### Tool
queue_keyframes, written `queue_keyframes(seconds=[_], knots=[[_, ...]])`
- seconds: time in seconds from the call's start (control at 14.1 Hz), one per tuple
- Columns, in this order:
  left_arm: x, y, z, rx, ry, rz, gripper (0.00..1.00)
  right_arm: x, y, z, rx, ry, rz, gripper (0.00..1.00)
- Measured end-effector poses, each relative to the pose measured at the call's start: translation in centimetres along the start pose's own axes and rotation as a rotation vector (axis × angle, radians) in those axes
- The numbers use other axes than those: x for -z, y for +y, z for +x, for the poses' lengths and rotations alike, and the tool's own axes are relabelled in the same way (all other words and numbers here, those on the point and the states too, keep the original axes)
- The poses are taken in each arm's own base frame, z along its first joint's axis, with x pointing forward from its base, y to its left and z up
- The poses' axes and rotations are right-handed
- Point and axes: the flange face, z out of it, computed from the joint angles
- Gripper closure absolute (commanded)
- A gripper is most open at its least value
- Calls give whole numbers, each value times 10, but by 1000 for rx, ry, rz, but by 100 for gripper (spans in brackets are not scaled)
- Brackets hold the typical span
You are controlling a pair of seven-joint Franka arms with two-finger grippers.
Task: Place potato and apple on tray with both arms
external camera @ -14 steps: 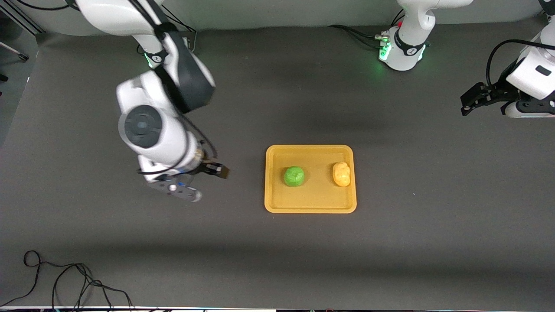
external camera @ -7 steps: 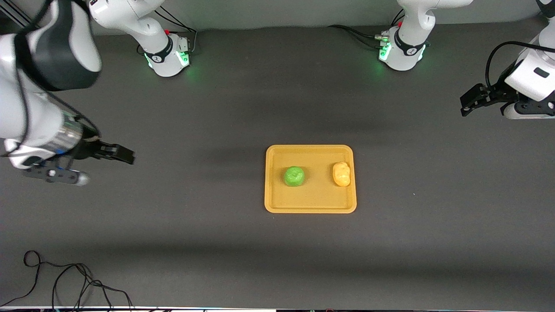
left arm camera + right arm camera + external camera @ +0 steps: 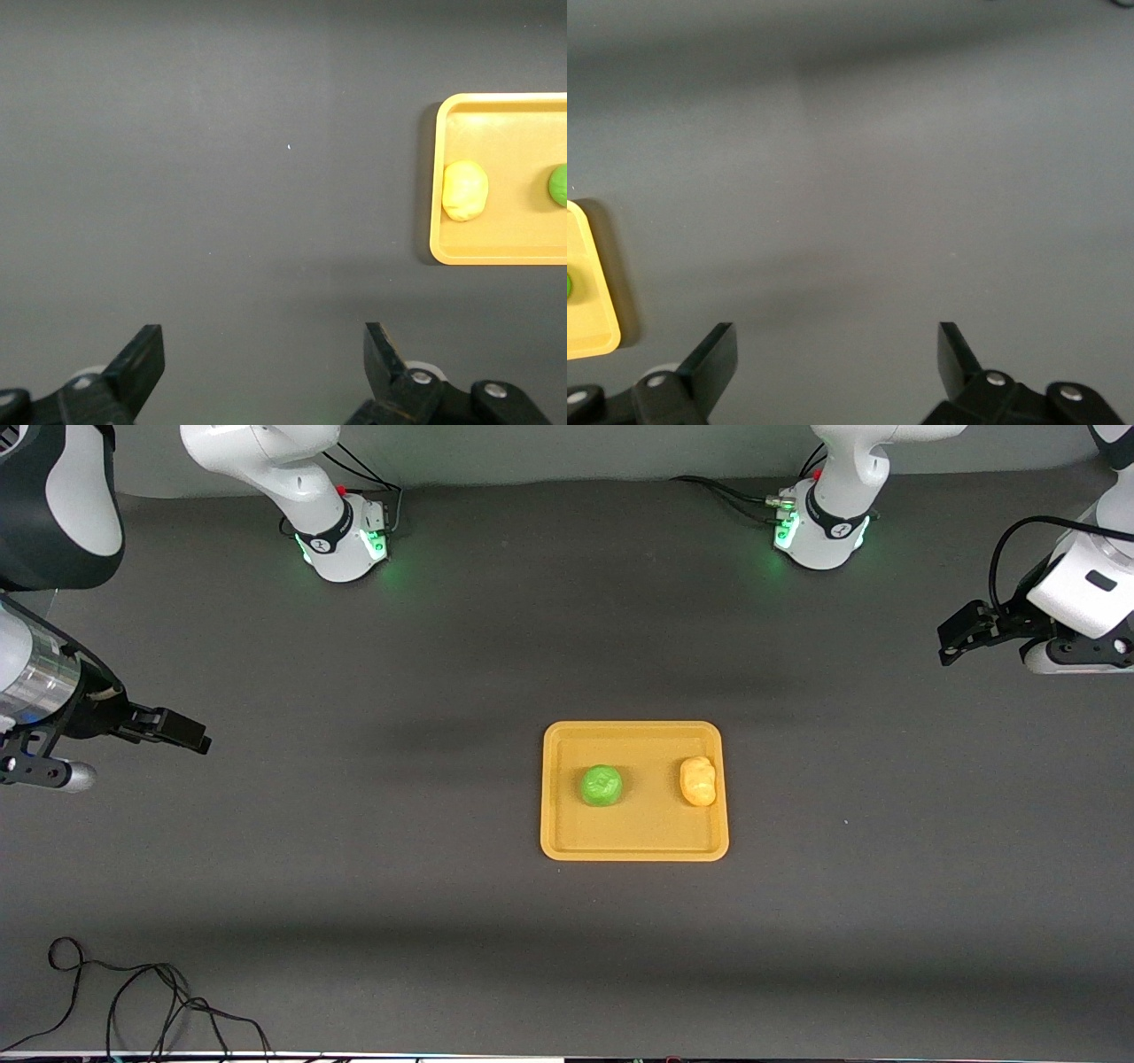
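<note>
The orange-yellow tray (image 3: pixel 634 841) lies mid-table. The green apple (image 3: pixel 601 786) and the yellow potato (image 3: pixel 697 780) rest on it, apart; the potato is toward the left arm's end. My right gripper (image 3: pixel 186 737) is open and empty above bare table at the right arm's end. My left gripper (image 3: pixel 950 640) is open and empty above bare table at the left arm's end. The left wrist view shows its gripper (image 3: pixel 263 347), the tray (image 3: pixel 496 252), potato (image 3: pixel 464 189) and apple (image 3: pixel 559 185). The right wrist view shows its gripper (image 3: pixel 836 347) and a tray corner (image 3: pixel 589 328).
A loose black cable (image 3: pixel 142 1001) lies at the table's near edge toward the right arm's end. The two green-lit arm bases (image 3: pixel 341 536) (image 3: pixel 819 527) stand along the edge farthest from the front camera. The table mat is dark grey.
My right arm has swung away from the tray to the right arm's end of the table, gripper empty. The left arm, apple and potato have barely moved.
</note>
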Motion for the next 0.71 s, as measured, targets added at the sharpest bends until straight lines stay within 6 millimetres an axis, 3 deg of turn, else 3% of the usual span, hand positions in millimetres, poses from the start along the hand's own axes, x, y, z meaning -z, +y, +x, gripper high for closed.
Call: queue_keyframes(seconds=[0.35,0.71], knots=[[-2,0,1,0,-2,0,0,0,20,-21,-10,30,11,0],[-5,0,3,0,-6,0,0,-7,13,-40,51,28,0,0]])
